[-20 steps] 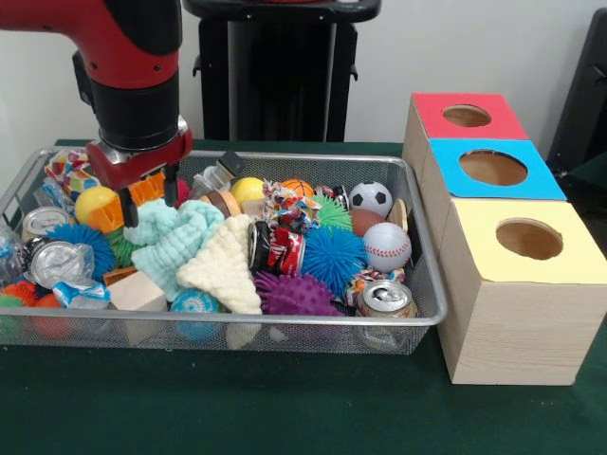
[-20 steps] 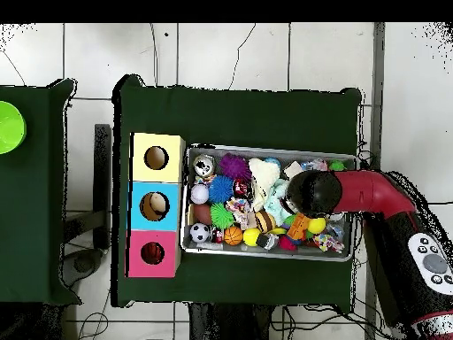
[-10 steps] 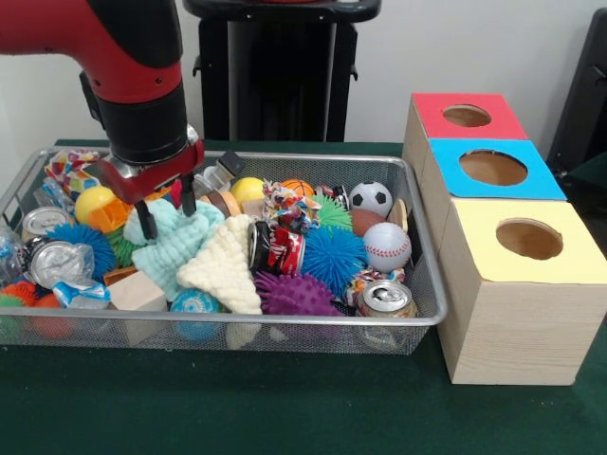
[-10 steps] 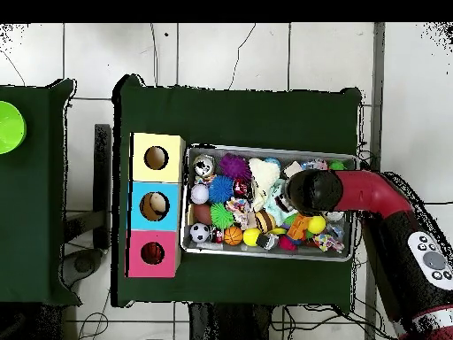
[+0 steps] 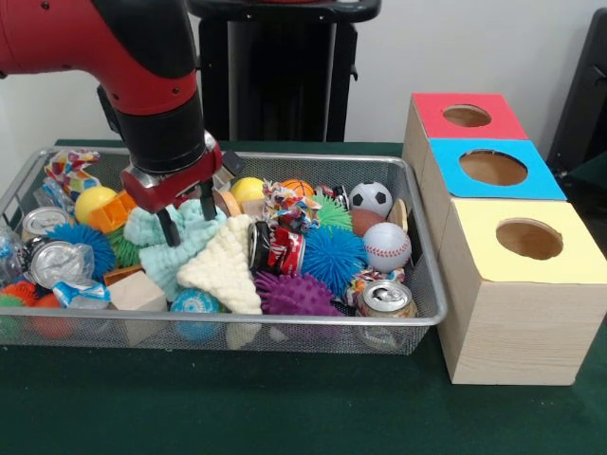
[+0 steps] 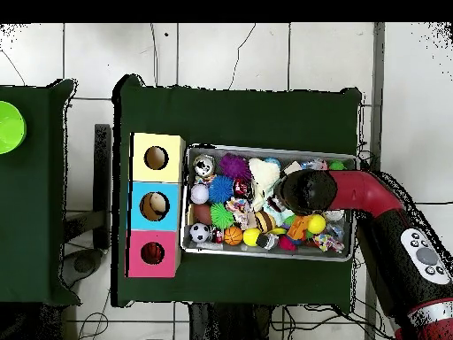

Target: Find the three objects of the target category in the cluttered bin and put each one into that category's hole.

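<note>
My gripper [image 5: 187, 214] hangs spread over the mint cloth [image 5: 171, 242] in the left half of the wire bin [image 5: 417, 284], holding nothing. The baseball [image 5: 387, 245] and soccer ball [image 5: 370, 198] lie at the bin's right end, near the three boxes [image 5: 512, 275].

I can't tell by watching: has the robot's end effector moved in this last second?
Yes. In the front view the end effector has slid right along the bin, toward the coloured boxes, now over the mint cloth.

No legible text, brand, number or sign anywhere. Red-and-black crushed can [image 5: 276, 248] carries print, too blurred to read. Silver can tops [image 5: 384, 297] show no lettering. Coloured box [image 5: 493, 169] faces unmarked.
</note>
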